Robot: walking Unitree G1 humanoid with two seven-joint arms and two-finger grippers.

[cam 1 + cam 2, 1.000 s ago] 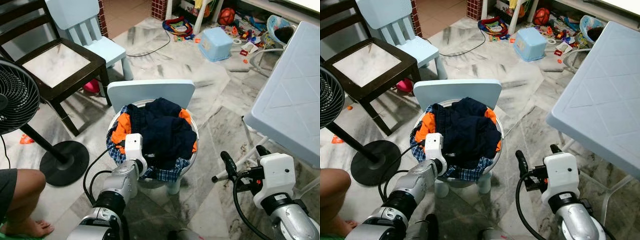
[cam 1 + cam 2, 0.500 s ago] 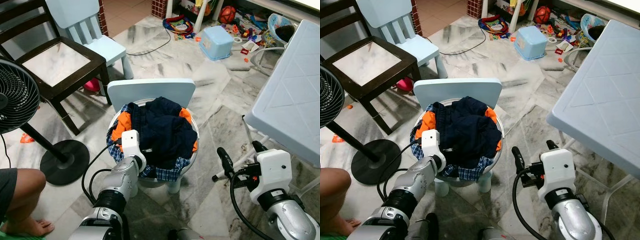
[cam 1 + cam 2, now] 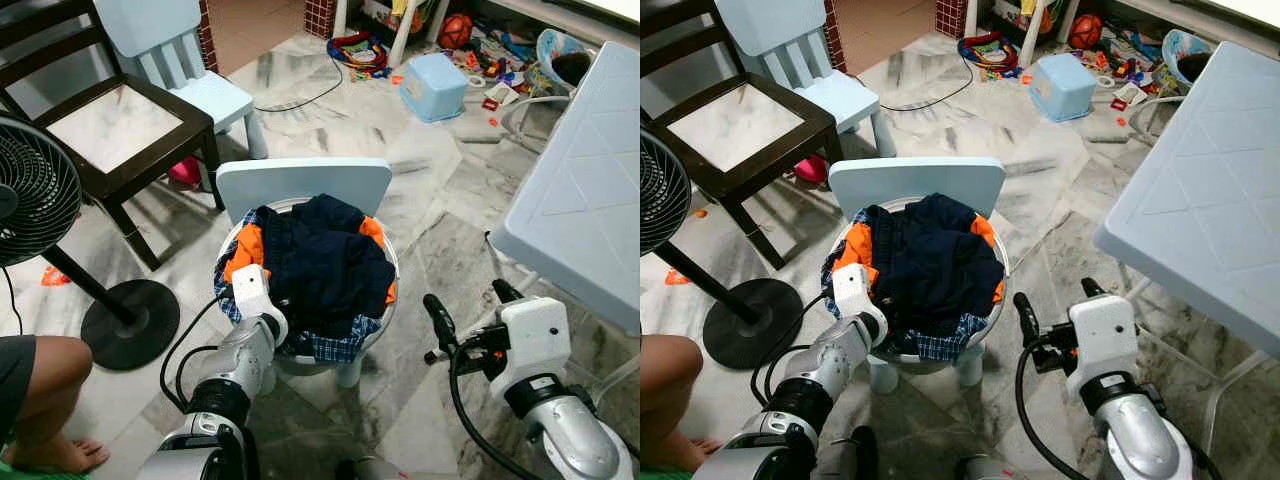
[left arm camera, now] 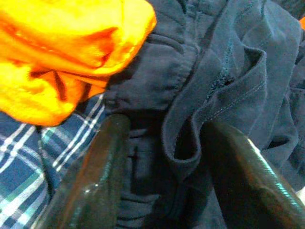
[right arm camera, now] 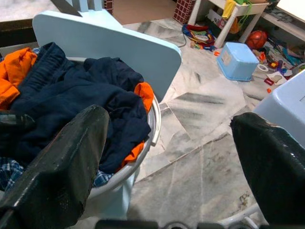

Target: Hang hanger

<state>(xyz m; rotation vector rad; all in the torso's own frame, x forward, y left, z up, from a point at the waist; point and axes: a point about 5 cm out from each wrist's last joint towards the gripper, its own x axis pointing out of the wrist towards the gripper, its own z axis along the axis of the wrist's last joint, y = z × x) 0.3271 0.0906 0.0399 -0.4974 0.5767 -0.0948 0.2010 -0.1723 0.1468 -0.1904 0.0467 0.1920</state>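
A white laundry basket (image 3: 390,268) stands on a small light-blue chair (image 3: 303,185). It is heaped with a navy garment (image 3: 325,255), orange cloth (image 3: 242,255) and blue plaid cloth (image 3: 330,347). My left gripper (image 4: 164,129) is open, its fingers pushed into the pile at the basket's near left side, with a fold of navy cloth (image 4: 224,71) between them. My right gripper (image 3: 468,303) hangs open over the floor, just right of the basket and apart from it. No hanger can be made out.
A standing fan (image 3: 35,190) and a dark wooden chair (image 3: 110,125) are on the left, with a light-blue child's chair (image 3: 190,70) behind. A light-blue folding table (image 3: 580,190) stands close on the right. A person's leg (image 3: 40,380) is at lower left. Toys and a blue tub (image 3: 432,85) lie far back.
My right gripper has drifted left, closer to the basket. The left wrist has shifted slightly left along the basket's rim, still in the clothes.
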